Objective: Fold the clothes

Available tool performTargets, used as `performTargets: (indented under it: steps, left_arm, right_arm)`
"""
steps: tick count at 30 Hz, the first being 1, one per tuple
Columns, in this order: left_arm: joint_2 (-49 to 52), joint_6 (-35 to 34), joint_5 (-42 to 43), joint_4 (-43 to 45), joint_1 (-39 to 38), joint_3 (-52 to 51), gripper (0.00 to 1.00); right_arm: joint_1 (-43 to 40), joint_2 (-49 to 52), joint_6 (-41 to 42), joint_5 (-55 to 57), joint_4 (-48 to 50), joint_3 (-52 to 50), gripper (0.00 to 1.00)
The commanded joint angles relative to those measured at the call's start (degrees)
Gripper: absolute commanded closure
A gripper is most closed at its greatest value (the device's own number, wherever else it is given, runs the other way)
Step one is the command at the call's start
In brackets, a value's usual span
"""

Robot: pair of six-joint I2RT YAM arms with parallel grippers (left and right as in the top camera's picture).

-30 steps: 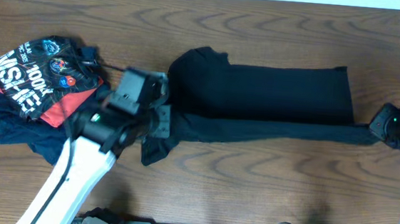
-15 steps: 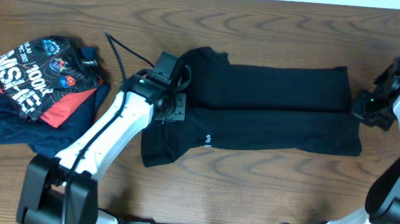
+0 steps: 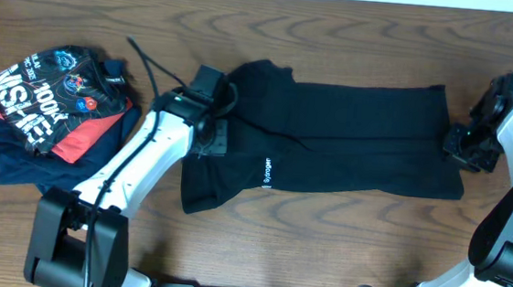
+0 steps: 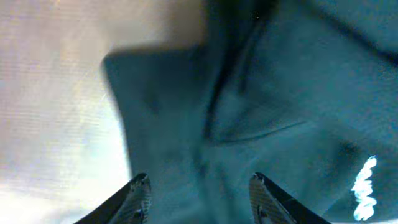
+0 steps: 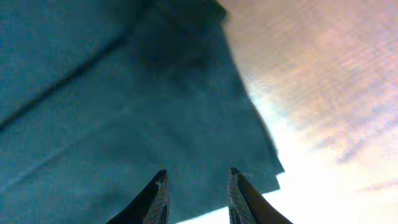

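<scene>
black polo shirt (image 3: pixel 349 137), folded lengthwise into a long band, lies across the middle of the wooden surface (image 3: pixel 321 259), with its small white logo (image 3: pixel 267 174) facing up near the left end. left tool (image 4: pixel 199 186) sits over the shirt's left end and right tool (image 5: pixel 194 180) over its right edge, each with fingers apart and clamping nothing. a pile of other garments (image 3: pixel 48 109) lies well apart at the far left.
</scene>
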Motion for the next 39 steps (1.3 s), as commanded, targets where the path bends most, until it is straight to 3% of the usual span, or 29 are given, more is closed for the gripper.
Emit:
performTargets:
  steps: [1, 7, 16, 18, 20, 25, 32, 35, 39]
  left_arm:
    - [-1.2, -2.4, -0.2, -2.2, 0.6, 0.4, 0.45]
    - [-1.2, -6.1, 0.0, -1.3, 0.6, -5.4, 0.41]
    - [-1.2, -5.8, 3.6, 8.3, 0.6, -15.5, 0.41]
    - [-1.2, -5.2, 3.5, 9.0, 0.6, -17.0, 0.41]
    - [-1.2, -4.3, 2.0, 8.7, 0.6, -18.1, 0.41]
    - [-1.2, -4.3, 0.2, 6.6, 0.6, -19.6, 0.42]
    - [-1.2, -4.3, 0.2, 2.6, 0.6, -20.2, 0.41]
    - [-1.5, -3.5, 0.1, 0.1, 0.7, -19.4, 0.42]
    - [-4.5, 3.2, -0.3, -4.3, 0.7, -12.1, 0.41]
  right_arm:
    - [-1.1, -0.2, 2.4, 2.7, -2.1, 0.5, 0.70]
    - [-1.0, -0.2, 2.3, 2.8, -4.5, -1.4, 0.60]
    - [-1.1, -0.2, 2.4, 3.0, 3.4, -12.4, 0.54]
    - [-1.1, -0.2, 2.4, 3.1, 5.3, -14.5, 0.56]
    - [-1.2, -0.2, 3.0, 5.0, 5.9, -16.1, 0.68]
    - [-2.3, -0.2, 9.3, 12.2, 2.7, -17.5, 0.72]
    - [-4.6, -0.2, 12.9, 13.2, -2.6, -17.5, 0.82]
    - [-4.9, -0.4, 14.0, 12.3, -3.2, -17.4, 0.81]
    - [-4.8, -3.0, 11.7, 7.7, -3.1, -14.6, 0.80]
